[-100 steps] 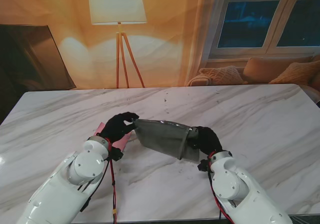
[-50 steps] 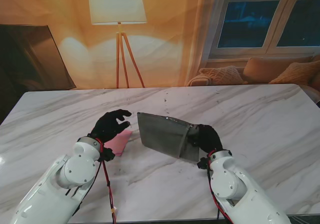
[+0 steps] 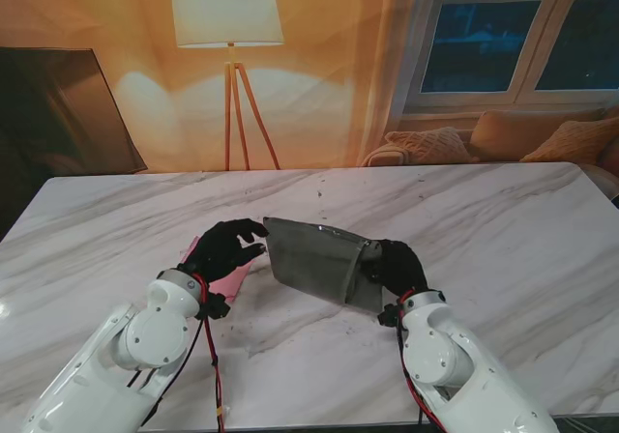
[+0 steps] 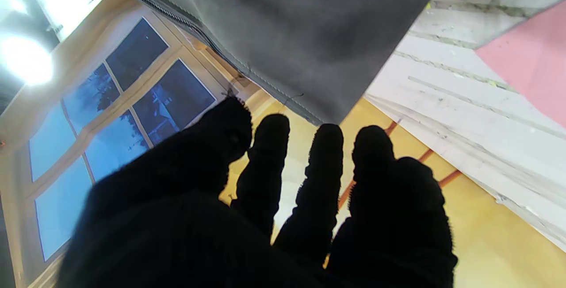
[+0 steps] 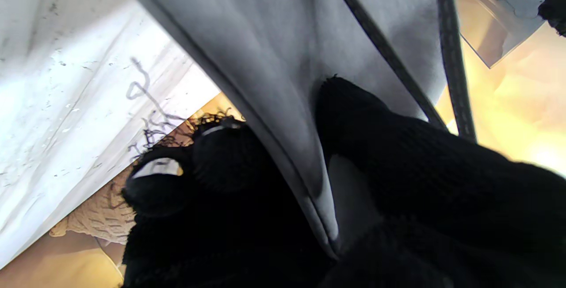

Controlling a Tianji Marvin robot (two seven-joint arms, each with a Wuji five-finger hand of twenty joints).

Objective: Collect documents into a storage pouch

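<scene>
The grey storage pouch (image 3: 314, 261) is in the centre of the stand view, lifted off the marble table (image 3: 503, 220) and tilted, and the right hand (image 3: 392, 264) holds it by its right edge; in the right wrist view the fingers (image 5: 389, 146) pinch the fabric from both sides. The left hand (image 3: 227, 245) is at the left of the pouch, with fingers spread and slightly curled and holding nothing; its fingertips (image 4: 327, 137) are just beside the pouch corner, and I cannot tell if they touch it. A pink document (image 3: 227, 280) lies flat on the table under this hand, partly hidden by it. The step in hand is probably to open the mouth of the pouch, or to take the pink sheet for it. To do it well, the right hand should keep a firm pinch and keep the zipper edge toward the left hand, so the opening does not fall closed. The left forearm comes from the lower left of the frame, with the wrist raised and the palm facing the pouch.
</scene>
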